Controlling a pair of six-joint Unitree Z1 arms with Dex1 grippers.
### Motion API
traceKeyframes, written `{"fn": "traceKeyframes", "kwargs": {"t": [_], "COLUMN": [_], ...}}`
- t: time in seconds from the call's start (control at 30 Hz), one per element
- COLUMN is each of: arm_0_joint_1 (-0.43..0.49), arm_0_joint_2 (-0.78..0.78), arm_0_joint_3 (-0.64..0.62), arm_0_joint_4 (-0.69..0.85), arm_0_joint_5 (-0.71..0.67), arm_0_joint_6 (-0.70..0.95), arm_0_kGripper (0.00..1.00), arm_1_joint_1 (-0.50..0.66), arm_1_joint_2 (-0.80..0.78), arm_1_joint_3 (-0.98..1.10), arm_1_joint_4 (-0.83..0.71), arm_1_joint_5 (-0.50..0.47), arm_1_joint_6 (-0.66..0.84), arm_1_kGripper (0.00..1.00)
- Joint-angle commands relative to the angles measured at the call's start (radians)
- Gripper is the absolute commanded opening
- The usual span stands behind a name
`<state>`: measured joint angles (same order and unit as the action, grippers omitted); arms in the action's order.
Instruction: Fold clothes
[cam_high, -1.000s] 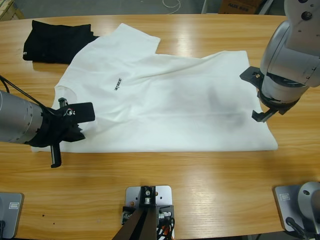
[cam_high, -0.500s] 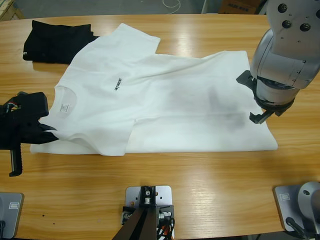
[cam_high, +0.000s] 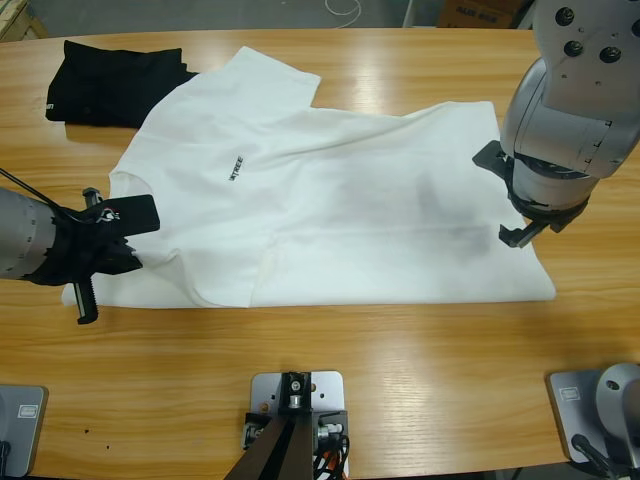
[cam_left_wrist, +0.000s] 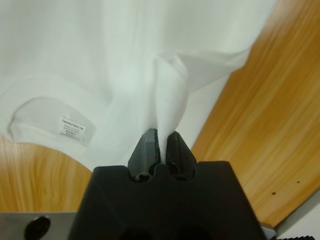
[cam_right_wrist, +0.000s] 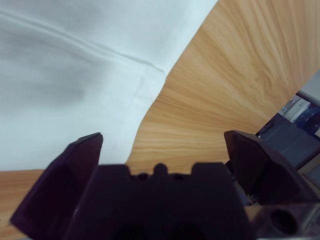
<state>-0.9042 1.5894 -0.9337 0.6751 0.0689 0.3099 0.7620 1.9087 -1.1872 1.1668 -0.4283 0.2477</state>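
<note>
t-shirt: white matt cloth, creased
table: glossy smooth wood
arms: silver metal, slight sheen

Long wooden table with glossy light-brown grain, a grey floor beyond its far edge bearing a cardboard box and a white cable loop.

The T-shirt is plain white with a small black chest print and a white neck label carrying dark lettering. A folded black garment lies at the far left corner of the honey-brown, wood-grained table.
</note>
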Motion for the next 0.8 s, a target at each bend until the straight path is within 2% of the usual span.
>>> {"fn": "traceKeyframes", "kwargs": {"t": [0.03,0.1,0.23,0.3,0.37,0.47,0.53,0.57,0.6,0.63,0.7,0.73,0.77,0.8], "arm_0_joint_1": [0.019,0.029,0.119,0.168,0.194,0.214,0.215,0.213,0.212,0.211,0.211,0.211,0.210,0.206], "arm_0_joint_2": [0.059,0.024,-0.068,-0.100,-0.101,-0.080,-0.069,-0.067,-0.070,-0.081,-0.123,-0.141,-0.153,-0.164], "arm_0_joint_3": [0.024,0.013,-0.033,-0.084,-0.130,-0.165,-0.157,-0.140,-0.110,-0.073,-0.023,-0.012,-0.010,-0.008], "arm_0_joint_4": [0.020,0.064,0.164,0.215,0.244,0.248,0.245,0.245,0.234,0.200,0.165,0.164,0.164,0.159], "arm_0_joint_5": [0.220,0.348,0.366,0.284,0.088,-0.247,-0.373,-0.386,-0.373,-0.347,-0.257,-0.223,-0.201,-0.185], "arm_0_joint_6": [-0.114,-0.190,-0.362,-0.431,-0.436,-0.473,-0.477,-0.477,-0.486,-0.502,-0.536,-0.562,-0.577,-0.579], "arm_0_kGripper": [1.000,1.000,1.000,1.000,1.000,0.995,0.928,0.830,0.682,0.607,0.595,0.488,0.434,0.434], "arm_1_joint_1": [-0.001,-0.001,-0.001,-0.001,-0.001,-0.013,-0.031,-0.062,-0.085,-0.098,-0.104,-0.104,-0.104,-0.100], "arm_1_joint_2": [0.037,0.035,0.032,0.023,0.006,-0.045,-0.149,-0.190,-0.213,-0.222,-0.215,-0.208,-0.204,-0.195], "arm_1_joint_3": [0.014,0.014,0.008,0.002,-0.009,-0.082,-0.129,-0.145,-0.150,-0.150,-0.149,-0.151,-0.152,-0.155], "arm_1_joint_4": [-0.004,-0.005,-0.004,-0.002,0.000,0.071,0.057,0.025,-0.017,-0.061,-0.137,-0.180,-0.222,-0.259], "arm_1_joint_5": [0.017,0.016,0.017,0.018,0.025,0.159,0.369,0.471,0.549,0.608,0.681,0.709,0.712,0.712], "arm_1_joint_6": [-0.008,-0.007,-0.002,0.000,0.002,-0.023,-0.131,-0.153,-0.154,-0.154,-0.148,-0.141,-0.118,-0.080], "arm_1_kGripper": [1.000,1.000,1.000,1.000,1.000,1.000,1.000,0.989,0.871,0.579,0.183,0.000,0.000,0.000]}}
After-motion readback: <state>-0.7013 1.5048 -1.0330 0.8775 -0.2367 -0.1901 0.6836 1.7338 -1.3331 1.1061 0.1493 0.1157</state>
